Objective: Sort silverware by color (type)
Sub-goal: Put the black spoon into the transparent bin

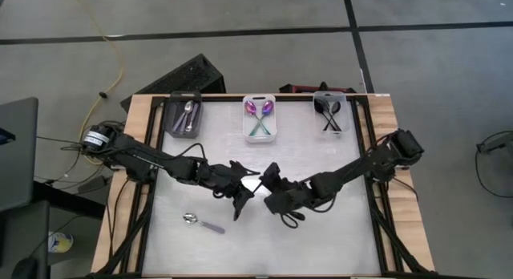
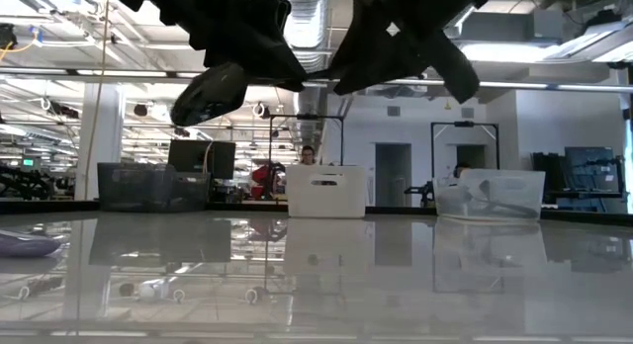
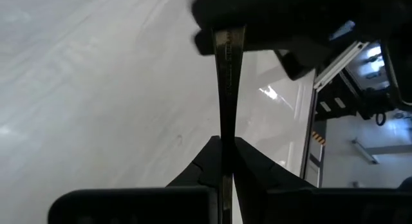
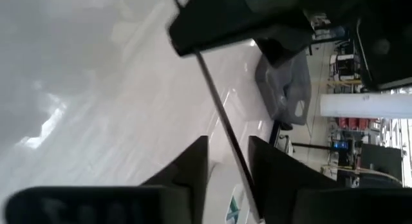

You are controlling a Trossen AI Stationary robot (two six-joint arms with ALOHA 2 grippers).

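Left claw (image 3: 226, 161) clamping spoon handle (image 3: 226, 89)

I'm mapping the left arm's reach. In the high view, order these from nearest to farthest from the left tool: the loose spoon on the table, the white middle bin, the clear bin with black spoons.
From the left tool, at the table's centre:
1. Loose spoon, just toward the front edge, left side.
2. White middle bin, at the back edge.
3. Clear bin, back right corner.
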